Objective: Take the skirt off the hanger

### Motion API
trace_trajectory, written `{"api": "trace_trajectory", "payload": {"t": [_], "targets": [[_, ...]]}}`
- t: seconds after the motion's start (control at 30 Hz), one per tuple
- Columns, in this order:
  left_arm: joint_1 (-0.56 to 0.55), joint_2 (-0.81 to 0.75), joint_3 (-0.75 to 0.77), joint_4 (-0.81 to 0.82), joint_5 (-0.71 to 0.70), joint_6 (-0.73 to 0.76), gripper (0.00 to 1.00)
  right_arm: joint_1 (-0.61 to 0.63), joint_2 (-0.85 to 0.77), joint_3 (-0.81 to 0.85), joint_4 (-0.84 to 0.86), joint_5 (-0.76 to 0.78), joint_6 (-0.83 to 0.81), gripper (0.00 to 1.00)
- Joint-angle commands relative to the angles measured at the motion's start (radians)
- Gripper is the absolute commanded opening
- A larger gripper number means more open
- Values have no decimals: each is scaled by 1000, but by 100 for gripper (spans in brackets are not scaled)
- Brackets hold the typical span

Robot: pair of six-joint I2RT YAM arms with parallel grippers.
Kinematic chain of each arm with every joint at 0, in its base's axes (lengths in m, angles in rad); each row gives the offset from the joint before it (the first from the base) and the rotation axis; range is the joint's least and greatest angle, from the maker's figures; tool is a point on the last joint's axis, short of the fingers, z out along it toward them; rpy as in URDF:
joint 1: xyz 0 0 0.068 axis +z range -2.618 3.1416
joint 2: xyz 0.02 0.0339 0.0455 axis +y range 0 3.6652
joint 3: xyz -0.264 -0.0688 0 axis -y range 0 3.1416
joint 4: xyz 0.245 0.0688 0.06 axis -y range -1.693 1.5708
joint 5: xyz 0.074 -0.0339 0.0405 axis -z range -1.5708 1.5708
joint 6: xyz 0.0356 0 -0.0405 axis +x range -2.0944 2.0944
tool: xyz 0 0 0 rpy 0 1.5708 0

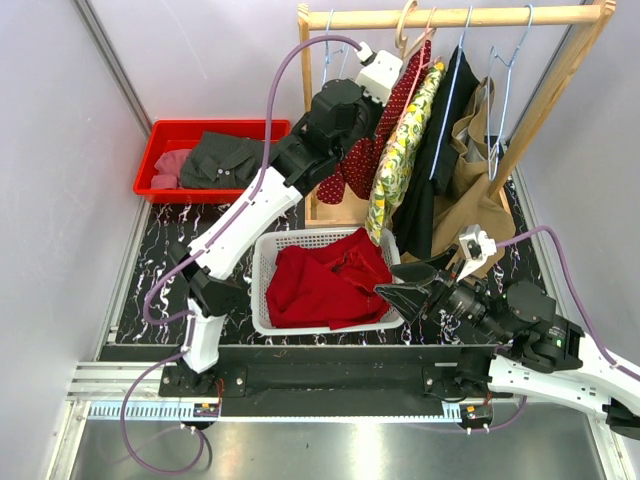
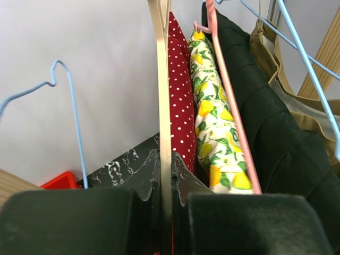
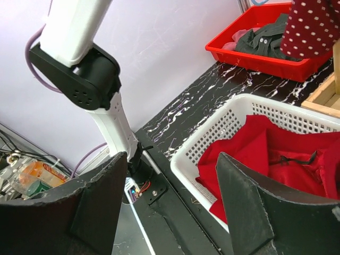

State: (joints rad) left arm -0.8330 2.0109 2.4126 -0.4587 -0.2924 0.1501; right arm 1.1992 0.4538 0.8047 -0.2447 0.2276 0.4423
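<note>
RACK SIDE, TASK BARELY BEGUN: My left gripper (image 2: 166,166) is up among the clothes on the wooden rail (image 1: 450,17). Its jaws are clenched on the pale arm of the hanger (image 2: 162,79) that carries the red polka-dot skirt (image 2: 180,95). In the left wrist view the hanger arm runs straight up between the two dark pads, with the skirt draped just behind it and a lemon-print garment (image 2: 215,127) pressed against the skirt's far side.

From overhead, the skirt hangs full length from the rail, and its lower folds bunch beside the left arm's forearm. The hanger's hook appears to sit at the rail, though I cannot tell whether it bears weight there.

My right gripper (image 3: 170,159) waits well above the near right corner of the white basket (image 1: 262,270). Its fingers are spread wide and hold nothing. A plain red garment (image 1: 320,285) already lies in that basket, and a red tray (image 1: 160,150) with dark clothing sits well apart at the far left.

By my reading, only the grasp on the hanger is done. The skirt has yet to come off the hanger, and I see no part of it slipped free. What I judge remains is bringing the hanger clear of its neighbours, getting the free claw onto the fabric, and drawing the two apart.
</note>
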Motion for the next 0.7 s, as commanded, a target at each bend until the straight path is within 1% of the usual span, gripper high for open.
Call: {"api": "trace_trajectory", "payload": {"t": [0.0,0.23,0.3,0.43,0.47,0.5,0.67], "targets": [[2,-149,81,95,-1,57,0,7,19,33,5,33,-19,76],[-18,-311,92,88,-40,103,0,7,60,48,13,29,-22,76],[-24,-366,72,51,-42,98,0,7,65,51,15,35,-25,77],[-60,-471,-3,-23,-44,74,0,7,83,77,15,47,-40,85],[-64,-494,-33,-50,-44,69,0,7,89,89,13,50,-48,90],[-66,-532,-46,-61,-42,63,0,8,95,96,13,53,-51,91],[-66,-627,-98,-98,-18,62,0,8,166,117,33,67,-54,99]]}}
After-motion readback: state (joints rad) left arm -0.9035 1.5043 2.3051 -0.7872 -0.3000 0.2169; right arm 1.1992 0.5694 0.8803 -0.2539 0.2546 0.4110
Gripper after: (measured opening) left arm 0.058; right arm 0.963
